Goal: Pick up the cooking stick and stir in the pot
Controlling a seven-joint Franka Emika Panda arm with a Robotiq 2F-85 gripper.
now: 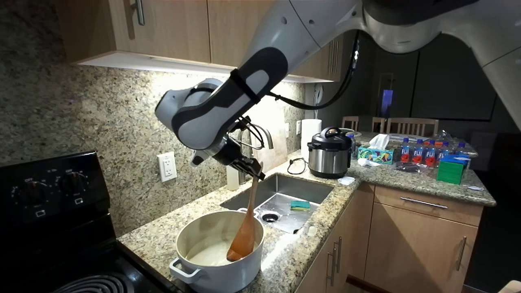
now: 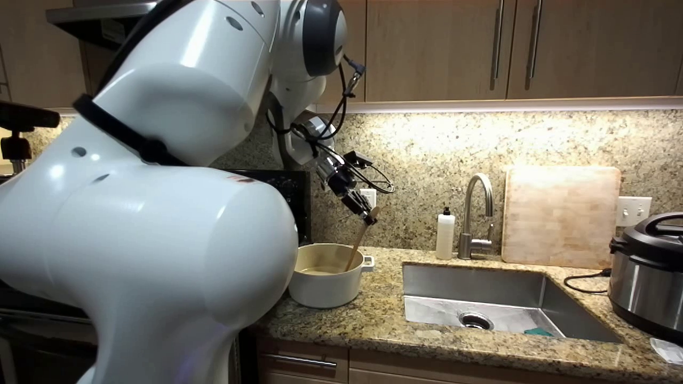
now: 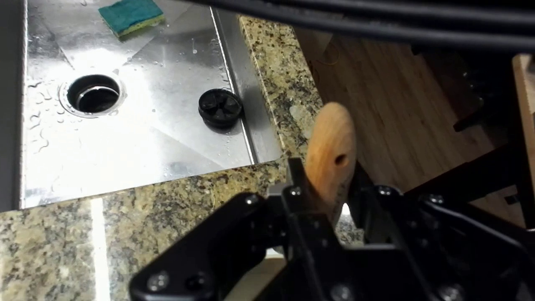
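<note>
The cooking stick [image 1: 243, 236], a brown wooden spatula, leans at a slant with its broad blade down inside the pot [image 1: 240, 276]. Its rounded handle end with a small hole [image 3: 332, 138] pokes up between my fingers in the wrist view. My gripper [image 1: 259, 173] is shut on the upper handle, above the sink side of the pot; an exterior view shows the same grip of the gripper [image 2: 369, 217]. The pot [image 2: 323, 292] is round and cream, with small side handles, standing on the counter. I cannot tell whether the blade touches the pot's bottom.
A steel sink [image 2: 475, 282] with a sponge [image 1: 300, 205] and a black drain stopper [image 3: 220, 105] lies beside the pot. The black stove [image 1: 61, 228] borders its other side. A faucet [image 2: 469, 218], soap bottle [image 2: 445, 234] and lidded cooker [image 1: 329, 156] stand around the sink.
</note>
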